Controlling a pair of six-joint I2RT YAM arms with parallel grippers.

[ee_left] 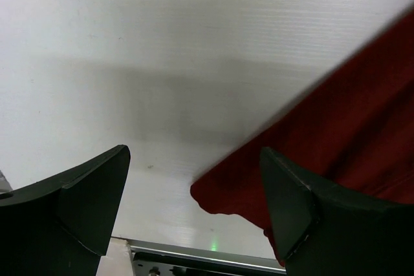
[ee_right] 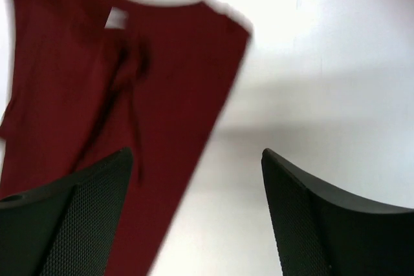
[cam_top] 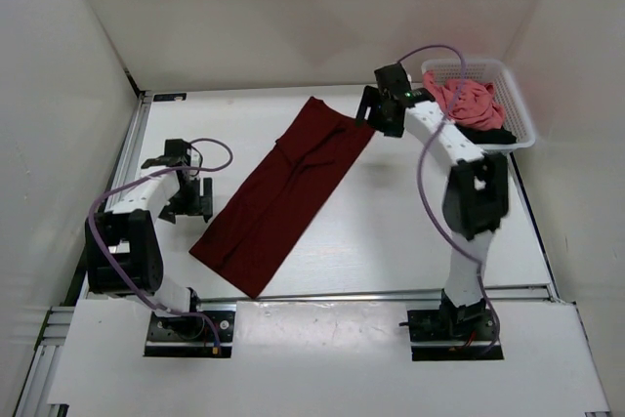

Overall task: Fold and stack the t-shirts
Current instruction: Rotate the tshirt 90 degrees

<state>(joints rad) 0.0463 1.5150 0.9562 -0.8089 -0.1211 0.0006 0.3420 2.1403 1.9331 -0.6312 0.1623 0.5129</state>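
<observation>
Bright even overhead light, soft shadows on white table (cam_top: 391,241), right wrist view motion-blurred, whites washed out

Maroon shirt (cam_top: 283,192): long folded strip, lying diagonally on the table (cam_top: 391,241).
Left pincer (cam_top: 187,208): left of the strip's near end, apart from it.
Right pincer (cam_top: 377,120): at the strip's far corner.
Basket (cam_top: 522,114): far right, pink shirt (cam_top: 464,97) over black shirt (cam_top: 488,134).
</observation>
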